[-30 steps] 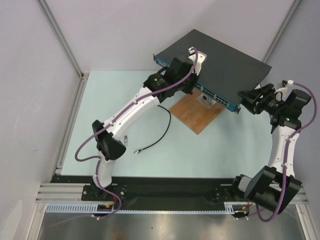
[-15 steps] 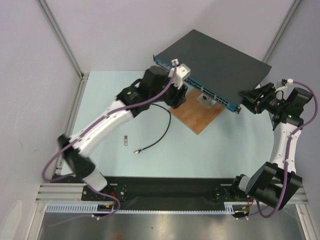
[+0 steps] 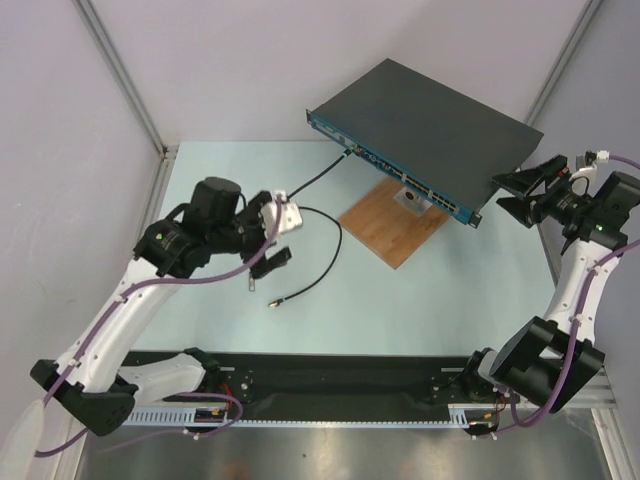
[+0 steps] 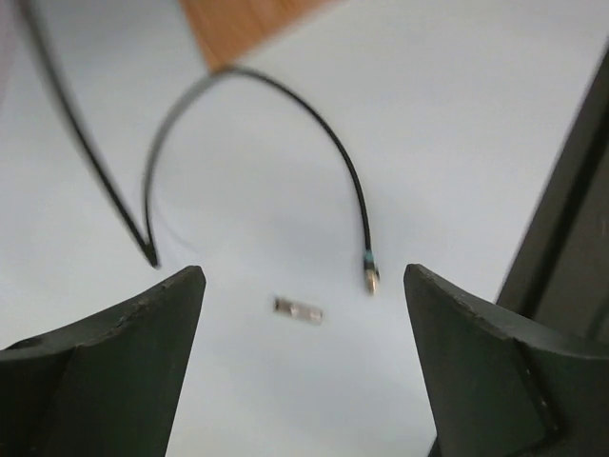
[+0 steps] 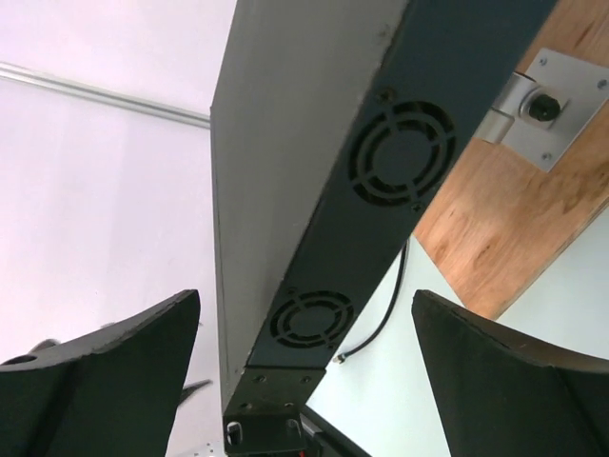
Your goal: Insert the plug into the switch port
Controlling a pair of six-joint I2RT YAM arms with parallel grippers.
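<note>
The switch (image 3: 430,115), a flat box with a black top and a blue front face (image 3: 400,180), stands at the back. A thin black cable (image 3: 335,235) runs from a port near the left end of that face, where its plug (image 3: 351,154) sits. The cable loops over the table to a free metal-tipped end (image 3: 272,300) (image 4: 369,276). My left gripper (image 3: 275,256) (image 4: 303,276) hovers open and empty over the table, well left of the switch. My right gripper (image 3: 512,193) (image 5: 306,297) stands open just off the switch's right end (image 5: 381,171), its fingers on either side without touching it.
A brown wooden board (image 3: 392,225) (image 5: 514,219) with a metal bracket (image 5: 538,105) lies under the switch's front. A small metal piece (image 3: 253,282) (image 4: 298,310) lies on the table near the cable's free end. Walls stand left, behind and right of the table.
My left gripper let go at the switch's front, opened, and pulled back left and toward the near edge. The plug stays in the port. My right gripper opened wider and drew slightly right.
</note>
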